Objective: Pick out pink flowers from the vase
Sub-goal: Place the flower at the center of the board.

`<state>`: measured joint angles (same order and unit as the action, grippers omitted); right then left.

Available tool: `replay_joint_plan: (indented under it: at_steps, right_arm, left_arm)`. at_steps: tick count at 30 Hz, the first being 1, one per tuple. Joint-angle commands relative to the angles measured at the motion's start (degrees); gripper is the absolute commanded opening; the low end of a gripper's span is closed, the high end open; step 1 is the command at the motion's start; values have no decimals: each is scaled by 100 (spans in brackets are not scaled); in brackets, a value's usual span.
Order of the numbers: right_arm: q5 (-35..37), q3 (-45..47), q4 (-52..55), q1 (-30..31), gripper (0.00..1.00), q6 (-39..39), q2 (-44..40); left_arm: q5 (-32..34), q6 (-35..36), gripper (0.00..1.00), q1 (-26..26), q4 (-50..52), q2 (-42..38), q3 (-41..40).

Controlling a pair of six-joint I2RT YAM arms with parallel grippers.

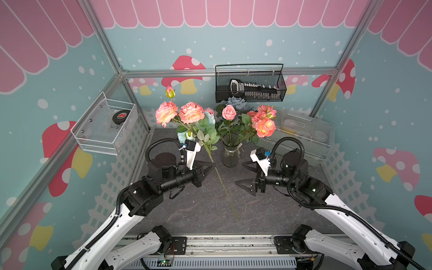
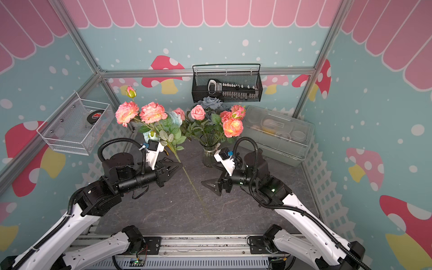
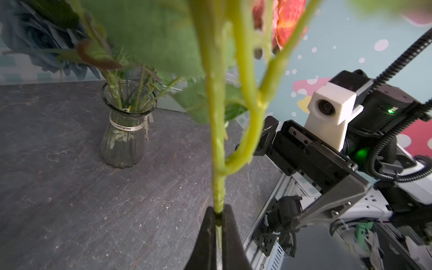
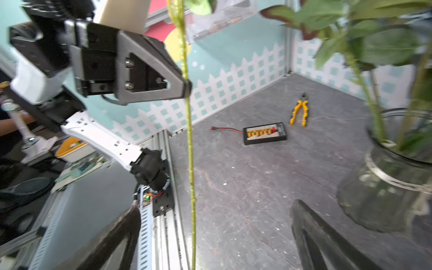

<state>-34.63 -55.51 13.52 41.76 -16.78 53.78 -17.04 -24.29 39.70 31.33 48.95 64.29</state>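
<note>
While your left gripper [image 1: 210, 167] pinches the stem [image 1: 221, 181] of the freed pink peony spray [image 1: 190, 112] and the right gripper [image 1: 242, 174] at its three o'clock gapes empty, a swing could snag leaves and topple the glass vase [image 1: 231, 155] at two o'clock, pink roses [image 1: 229, 112] still inside.

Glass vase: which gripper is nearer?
Right. The right gripper stands open just beside the glass vase; the left gripper, shut on a pink flower stem, is farther off.
</note>
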Motion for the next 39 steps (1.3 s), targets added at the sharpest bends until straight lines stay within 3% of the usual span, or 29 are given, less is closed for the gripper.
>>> replay_joint_plan:
  at_steps: [1,7,13,19,27,29,34,36,39]
  right_arm:
    - [-149,61,183,408,96,108,-9]
    - [77,203,171,837,88,104,283]
    - [320,259,144,1068,74,95,414]
    - [553,308,161,1083,47,83,363]
    - [914,229,392,1098,2,204,328]
    - [1196,185,437,1100,0,296,199]
    - [2191,36,620,1102,0,648,-444]
    - [2641,-103,766,1102,0,792,-659]
    - [3490,-278,892,1106,0,901,-981]
  left_arm:
    - [-428,-139,0,138,-381,-227,-92]
    - [-239,32,0,578,-422,-148,-14]
    - [-203,158,0,635,-553,32,92]
    - [-59,347,0,635,-634,213,168]
    - [-16,475,0,637,-716,438,319]
    - [163,531,14,635,-716,467,368]
    - [779,575,84,641,-716,536,441]
    - [922,601,96,636,-716,580,453]
    - [1164,627,99,640,-730,583,415]
